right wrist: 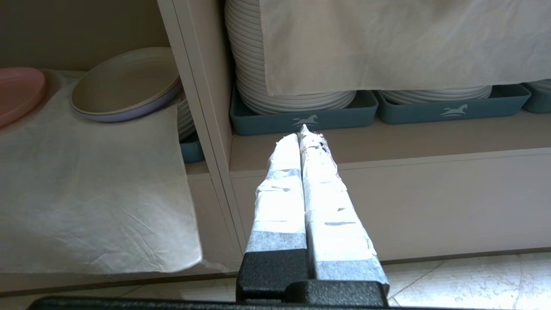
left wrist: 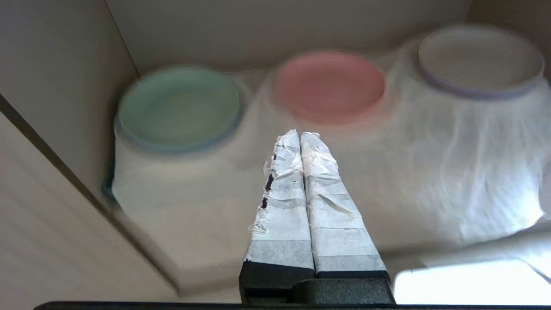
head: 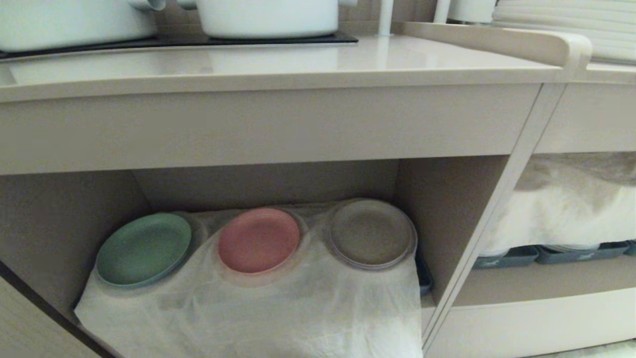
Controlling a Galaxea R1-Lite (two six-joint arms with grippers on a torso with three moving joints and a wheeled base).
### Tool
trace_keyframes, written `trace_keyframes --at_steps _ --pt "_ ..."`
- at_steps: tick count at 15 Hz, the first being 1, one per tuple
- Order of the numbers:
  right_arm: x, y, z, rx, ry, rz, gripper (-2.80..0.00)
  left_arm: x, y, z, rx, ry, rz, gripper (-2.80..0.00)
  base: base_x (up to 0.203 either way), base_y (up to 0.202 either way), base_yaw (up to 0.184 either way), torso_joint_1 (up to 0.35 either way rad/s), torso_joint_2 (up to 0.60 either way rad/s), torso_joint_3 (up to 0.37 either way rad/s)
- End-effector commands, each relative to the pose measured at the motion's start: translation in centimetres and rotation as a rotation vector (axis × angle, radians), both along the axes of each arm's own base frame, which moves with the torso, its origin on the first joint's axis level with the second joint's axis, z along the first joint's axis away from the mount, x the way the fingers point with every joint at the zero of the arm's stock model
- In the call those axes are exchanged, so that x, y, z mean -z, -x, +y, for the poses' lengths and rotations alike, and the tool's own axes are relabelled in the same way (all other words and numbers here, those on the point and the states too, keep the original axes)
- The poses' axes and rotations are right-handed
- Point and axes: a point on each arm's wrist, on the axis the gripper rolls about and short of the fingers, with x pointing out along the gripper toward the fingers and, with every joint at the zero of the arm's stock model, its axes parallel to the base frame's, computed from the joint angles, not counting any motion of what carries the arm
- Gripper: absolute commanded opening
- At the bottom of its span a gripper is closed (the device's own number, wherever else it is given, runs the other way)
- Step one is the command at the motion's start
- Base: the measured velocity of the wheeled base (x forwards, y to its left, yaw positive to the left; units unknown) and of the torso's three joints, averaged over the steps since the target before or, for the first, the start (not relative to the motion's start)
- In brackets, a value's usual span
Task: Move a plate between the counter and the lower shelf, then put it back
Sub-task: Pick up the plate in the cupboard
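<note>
My left gripper has its tape-wrapped fingers pressed flat together with nothing between them. It hangs in front of the lower shelf, its tips aimed at the left part of the pink plate, short of it and not touching it. My right gripper is likewise pressed together and empty, off to the right in front of the neighbouring compartment, pointing at a dark blue-grey tray that holds a stack of white plates half covered by a hanging white cloth. Neither arm appears in the head view.

The pink plate lies in the lower shelf on the wrinkled white cloth that drapes over the shelf's front edge. It is the middle one of three plates in a row: the green plate to its left, near the left wall, and the brown-grey plate to its right, near the dividing wall. The plates sit close beside one another.

Above, the glossy beige counter runs across with its thick front edge. At its far side the black hob carries two white pots.
</note>
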Motion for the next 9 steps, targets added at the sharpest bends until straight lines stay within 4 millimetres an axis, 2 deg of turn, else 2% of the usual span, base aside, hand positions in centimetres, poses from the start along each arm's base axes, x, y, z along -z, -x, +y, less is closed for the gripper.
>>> trace_keyframes --at_steps 1,3,6,9 --pt "0.0 0.0 0.0 -0.001 0.0 0.001 -2.8 -1.7 -1.7 0.0 0.005 0.01 0.213 -2.8 0.0 0.0 0.0 0.0 0.0 0.0" --pt "0.0 0.0 0.0 -0.001 0.0 0.001 -2.8 -2.0 -2.8 -0.1 0.014 0.031 0.382 -2.8 0.0 0.0 0.0 0.0 0.0 0.0" --pt "0.0 0.0 0.0 -0.001 0.0 0.001 -2.8 -2.1 -4.9 -0.2 0.045 0.087 0.541 -2.8 0.0 0.0 0.0 0.0 0.0 0.0" --pt "0.0 0.0 0.0 -0.001 0.0 0.001 -2.8 -2.3 -8.1 -0.2 0.052 0.144 0.582 -2.8 0.0 0.0 0.0 0.0 0.0 0.0"
